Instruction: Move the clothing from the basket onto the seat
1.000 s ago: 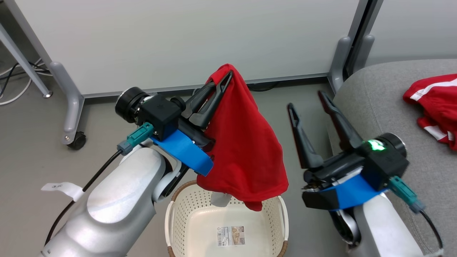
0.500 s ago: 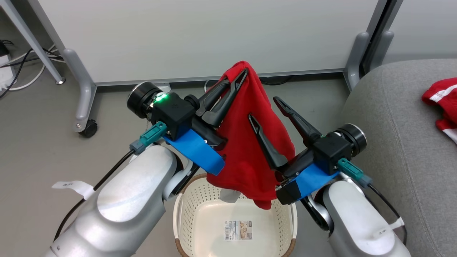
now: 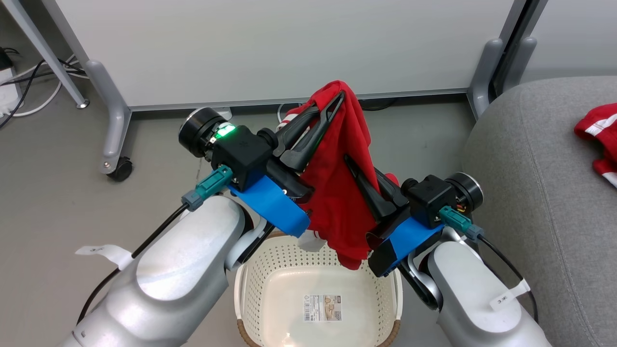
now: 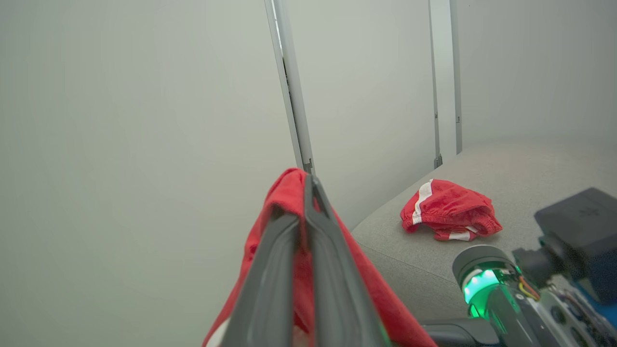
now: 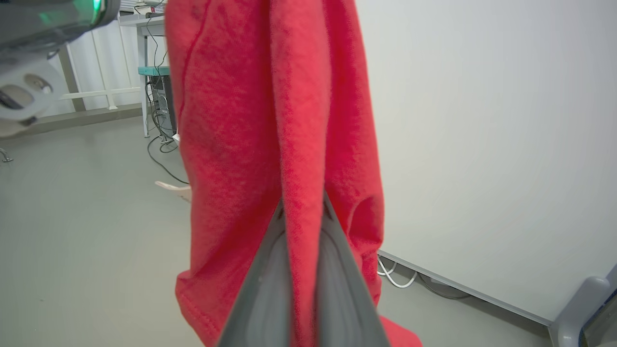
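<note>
The left tool (image 3: pixel 335 101) is clamped narrow on the peak of a red garment (image 3: pixel 337 207), which hangs above the basket (image 3: pixel 270 270) near its 12 o'clock rim. The right tool (image 3: pixel 359 168), reaching in from 4 o'clock, is pinched tight on a fold lower down the same cloth, and fabric is squeezed between its fingers (image 5: pixel 270 279). The other red garment (image 3: pixel 597 130) lies crumpled on the grey seat (image 3: pixel 530 193) at 3 o'clock, well apart from both tools.
</note>
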`<state>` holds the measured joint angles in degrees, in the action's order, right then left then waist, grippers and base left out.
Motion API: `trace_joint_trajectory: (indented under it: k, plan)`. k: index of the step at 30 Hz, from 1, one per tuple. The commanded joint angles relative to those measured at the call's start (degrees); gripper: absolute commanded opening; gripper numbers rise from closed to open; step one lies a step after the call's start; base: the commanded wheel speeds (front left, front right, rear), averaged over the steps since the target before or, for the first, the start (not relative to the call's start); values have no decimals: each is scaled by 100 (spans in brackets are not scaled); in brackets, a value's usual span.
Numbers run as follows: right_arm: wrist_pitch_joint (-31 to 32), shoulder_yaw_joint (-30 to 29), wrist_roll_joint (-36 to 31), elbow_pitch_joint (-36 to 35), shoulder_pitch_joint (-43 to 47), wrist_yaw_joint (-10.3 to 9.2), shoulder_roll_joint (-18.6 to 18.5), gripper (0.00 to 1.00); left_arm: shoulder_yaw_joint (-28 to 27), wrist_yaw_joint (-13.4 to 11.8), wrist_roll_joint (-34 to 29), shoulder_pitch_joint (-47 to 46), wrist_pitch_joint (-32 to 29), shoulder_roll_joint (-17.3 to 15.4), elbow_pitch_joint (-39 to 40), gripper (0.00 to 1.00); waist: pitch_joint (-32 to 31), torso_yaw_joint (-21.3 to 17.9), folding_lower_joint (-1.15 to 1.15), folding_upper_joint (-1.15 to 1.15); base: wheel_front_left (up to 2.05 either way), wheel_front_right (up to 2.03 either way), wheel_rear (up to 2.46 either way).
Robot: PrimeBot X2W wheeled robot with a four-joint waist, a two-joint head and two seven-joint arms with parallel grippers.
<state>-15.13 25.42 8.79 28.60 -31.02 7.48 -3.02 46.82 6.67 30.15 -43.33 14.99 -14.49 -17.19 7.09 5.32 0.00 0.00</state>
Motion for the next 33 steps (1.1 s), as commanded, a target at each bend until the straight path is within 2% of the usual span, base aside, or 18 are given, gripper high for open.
trace_joint_trajectory:
  k: [1, 18, 19, 20, 21, 33]
  plan:
    - [-2, 11, 44, 9, -78, 3, 12, 0, -50, 36, -39, -41, 27, -13, 5, 0, -5, -4, 0, 0, 0, 0, 0]
    - [-3, -54, 174, -183, 85, 3, 16, 0, -108, 25, -149, 49, 28, -12, -49, 0, 3, -35, 0, 0, 0, 0, 0]
    - [-3, -58, 178, -187, 88, 3, 16, 0, -107, 16, -150, 61, 28, -11, -70, 14, 4, -34, 0, 0, 0, 0, 0]
    - [-2, -62, 185, -190, 86, 3, 16, 0, -110, 8, -169, 61, 28, -10, -77, 50, 5, -34, 0, 0, 0, 0, 0]
    - [-3, -67, 191, -193, 80, 3, 16, 0, -121, 0, -174, 56, 28, -7, -77, 100, 6, -33, 0, 0, 0, 0, 0]
    - [-3, -293, 223, -287, 140, 3, 14, 0, -144, -8, -248, 175, 28, -13, -153, 100, -8, -56, 0, 0, 0, 0, 0]
